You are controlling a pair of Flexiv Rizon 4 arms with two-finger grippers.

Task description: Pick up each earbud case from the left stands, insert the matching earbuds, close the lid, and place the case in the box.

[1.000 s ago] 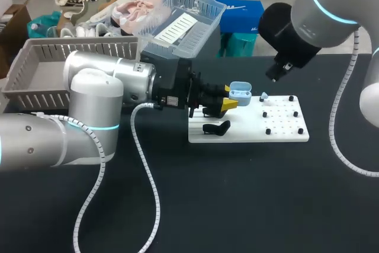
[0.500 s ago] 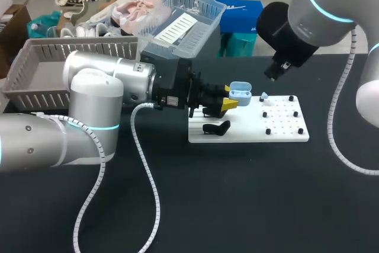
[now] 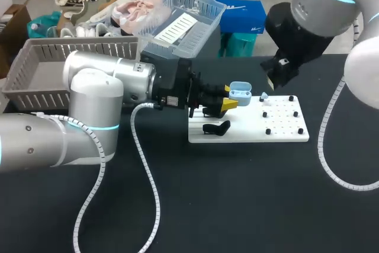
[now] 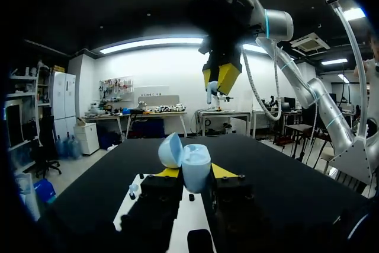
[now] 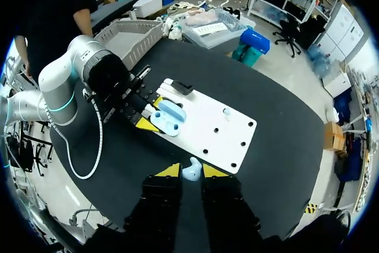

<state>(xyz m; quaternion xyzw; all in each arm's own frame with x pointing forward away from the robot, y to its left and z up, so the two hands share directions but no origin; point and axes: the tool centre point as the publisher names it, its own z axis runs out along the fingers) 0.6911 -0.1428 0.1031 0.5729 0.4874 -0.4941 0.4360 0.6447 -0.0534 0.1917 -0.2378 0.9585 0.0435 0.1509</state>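
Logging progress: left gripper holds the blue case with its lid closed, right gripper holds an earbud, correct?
Not quite: the left wrist view shows the lid open. The left gripper does hold the blue case, and the right gripper an earbud.

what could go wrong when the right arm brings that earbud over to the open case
1. The earbud is pinched only at the very tips of the right fingers. It may slip, or reach the case misaligned with its slot.
2. The left fingers grip the case only by its lower body, so a push from above may tilt it.
3. The second earbud lies loose on the white board near the case and may get knocked.
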